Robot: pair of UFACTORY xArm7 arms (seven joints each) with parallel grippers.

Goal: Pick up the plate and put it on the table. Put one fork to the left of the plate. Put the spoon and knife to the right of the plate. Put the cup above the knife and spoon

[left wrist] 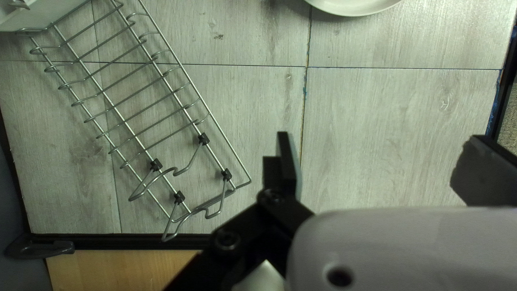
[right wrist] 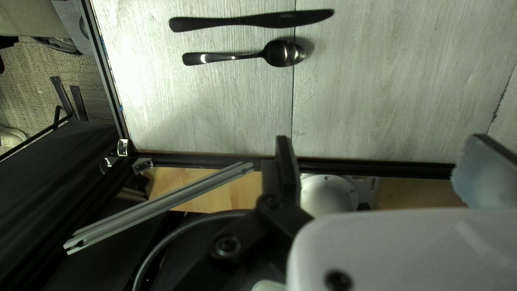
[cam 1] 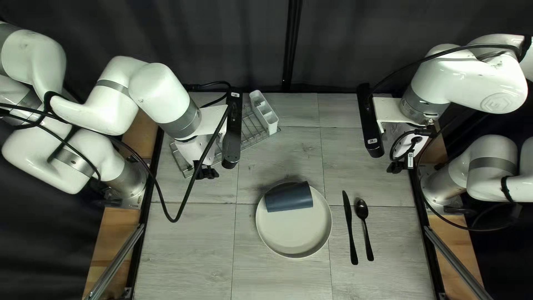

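Observation:
In the top left view my left gripper (cam 1: 206,171) hangs over the near edge of the wire rack, and my right gripper (cam 1: 396,166) is at the table's right side, beyond the cutlery. The plate (cam 1: 294,233) lies mid-table with a dark blue cup (cam 1: 289,196) on its side across its far part. To the plate's right lie a black knife (cam 1: 350,228) and a spoon (cam 1: 362,210). Fingers wide apart, the left gripper (left wrist: 382,170) holds nothing; so does the right gripper (right wrist: 379,170), with the knife (right wrist: 253,20) and spoon (right wrist: 283,54) ahead. No fork is visible.
A wire rack (left wrist: 142,81) stands at the table's far left, beside my left gripper, with a white caddy (cam 1: 264,113) at its far end. Black frame rails edge the table. A loose black cable (cam 1: 158,189) loops down from my left arm.

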